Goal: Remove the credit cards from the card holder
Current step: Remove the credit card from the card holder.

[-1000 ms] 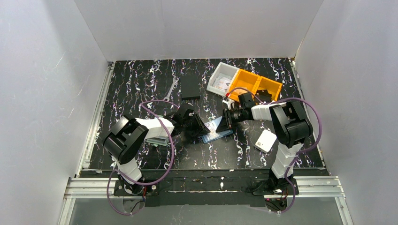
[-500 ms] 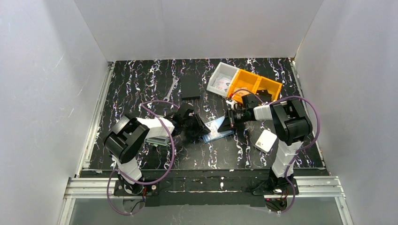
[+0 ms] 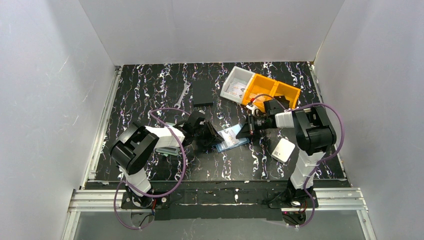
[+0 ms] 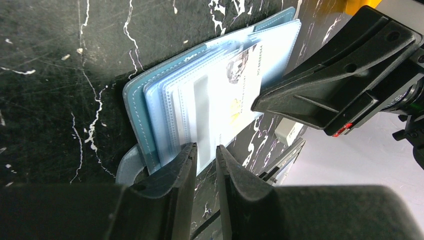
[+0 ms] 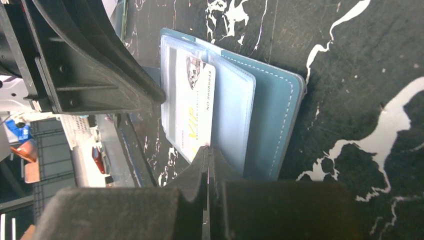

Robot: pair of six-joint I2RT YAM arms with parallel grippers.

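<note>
Table (image 3: 145,85), black with white veining, carries everything; left arm (image 3: 145,142) and right arm (image 3: 310,130) both reach in low toward the middle, tips facing each other; orange bin (image 3: 287,91) sits far right with a white bin (image 3: 238,69) touching its left side, printed items inside the white one, too small to read; card holder (image 3: 231,137) lies open near the middle of the table, slightly right of centre, between the two tips, blue cover down, clear pocket leaves fanned on top; black rectangle (image 3: 202,92) lies flat at far centre, well apart from the holder; white rounded box (image 3: 283,150) lies near right, just beside the right arm; flat greenish stack (image 3: 167,150) lies by the left forearm, cannot tell what it is; wrench (image 3: 182,95) lies just left of the black rectangle; left end effector (image 4: 205,155) narrow, fingers (image 4: 182,170) pinching the holder's left edge with a pocket leaf in the slim gap; right end effector (image 5: 207,152) closed to a sliver, tips clamped on the right-hand long edge of the credit card (image 5: 192,110); card is pale with a small portrait at one end and yellow lettering, lying on the top leaf; cannot tell how far it is out of its pocket.
</note>
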